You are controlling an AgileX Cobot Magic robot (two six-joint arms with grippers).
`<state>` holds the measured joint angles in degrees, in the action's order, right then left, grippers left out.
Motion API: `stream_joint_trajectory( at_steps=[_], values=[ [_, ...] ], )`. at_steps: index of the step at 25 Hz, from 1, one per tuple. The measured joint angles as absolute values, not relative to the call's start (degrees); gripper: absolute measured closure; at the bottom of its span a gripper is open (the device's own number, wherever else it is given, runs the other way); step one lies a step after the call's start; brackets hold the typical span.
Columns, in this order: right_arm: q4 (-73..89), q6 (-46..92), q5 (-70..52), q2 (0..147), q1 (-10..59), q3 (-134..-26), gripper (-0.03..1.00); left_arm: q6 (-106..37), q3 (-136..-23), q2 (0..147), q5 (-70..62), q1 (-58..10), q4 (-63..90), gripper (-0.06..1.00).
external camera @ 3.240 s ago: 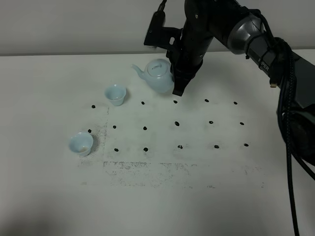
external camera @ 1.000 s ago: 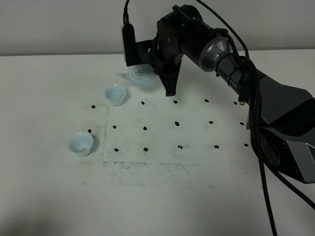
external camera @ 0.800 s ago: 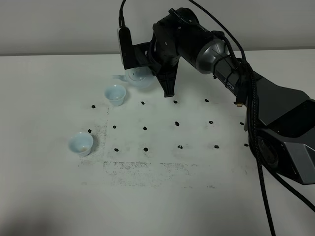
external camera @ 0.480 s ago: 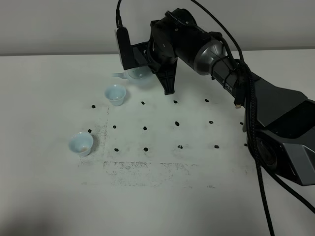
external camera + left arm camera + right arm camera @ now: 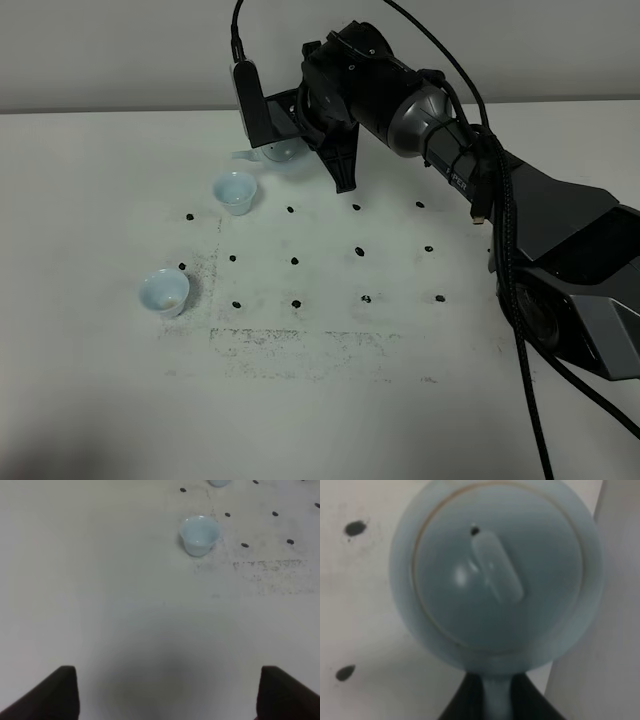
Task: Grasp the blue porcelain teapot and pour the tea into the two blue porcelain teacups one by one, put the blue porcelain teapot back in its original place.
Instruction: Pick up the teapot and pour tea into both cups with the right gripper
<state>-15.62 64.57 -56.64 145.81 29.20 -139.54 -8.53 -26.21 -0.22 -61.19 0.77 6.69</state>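
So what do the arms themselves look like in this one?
The right arm is black, with angular shells, one rounded silver-grey joint and black cables strapped along it. Small white lettering sits past that joint, too small to read. A black flat module with its own cable is mounted by its wrist. Of the left gripper only two dark fingertips show.

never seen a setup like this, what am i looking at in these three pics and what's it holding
This is a robot with two arms, each ending in two fingers. The wide picture is from a camera high above the white table; the other two are from cameras on the wrists. The right fingers are shut on the handle of a pale blue teapot, whose lid fills that wrist picture. Two small blue cups stand on the table, one by the spout, one nearer the front. The left fingers are open and empty.
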Motion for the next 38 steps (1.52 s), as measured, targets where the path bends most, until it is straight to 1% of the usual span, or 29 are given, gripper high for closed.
stream_joint_trajectory(
  at_steps=[10, 24, 38],
  values=[
    [-16.01, 65.03, -56.64, 146.00, 30.13, -139.54, 0.88, -8.53, -26.21, -0.22, -61.19, 0.77, 6.69, 0.22],
    [-21.26, 65.32, -56.21, 147.37, 30.18, -139.54, 0.88, -8.53, -26.21, -0.22, -61.19, 0.77, 6.69, 0.22],
    [-24.74, 65.44, -55.30, 147.37, 31.68, -139.54, 0.88, -8.53, -26.21, -0.22, -61.19, 0.77, 6.69, 0.22]
  ],
)
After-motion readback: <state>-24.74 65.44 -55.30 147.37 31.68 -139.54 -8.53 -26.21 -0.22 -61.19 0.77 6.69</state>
